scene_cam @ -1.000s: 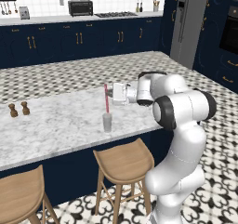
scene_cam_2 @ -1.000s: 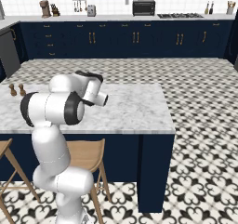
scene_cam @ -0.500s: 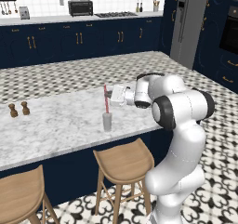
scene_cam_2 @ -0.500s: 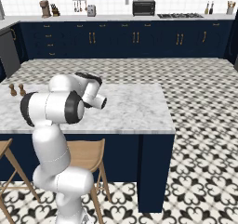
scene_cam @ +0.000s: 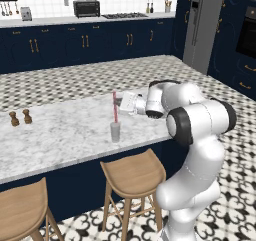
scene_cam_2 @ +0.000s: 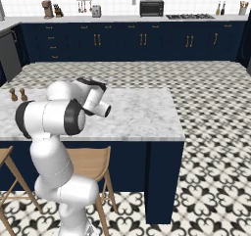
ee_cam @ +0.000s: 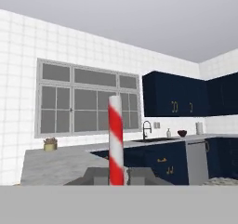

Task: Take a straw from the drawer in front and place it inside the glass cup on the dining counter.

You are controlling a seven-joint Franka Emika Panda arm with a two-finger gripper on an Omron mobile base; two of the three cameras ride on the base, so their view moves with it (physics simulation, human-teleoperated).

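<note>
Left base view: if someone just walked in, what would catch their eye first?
Probably the pink-red straw, held upright in the shut gripper directly above the glass cup on the marble dining counter. Next, the big white arm reaching across it, with wooden stools tucked below.

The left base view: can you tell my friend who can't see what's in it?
The robot's hand holds a red straw upright above a glass cup on the marble dining counter. Two brown shakers stand at the counter's left, and wooden stools sit below.
</note>
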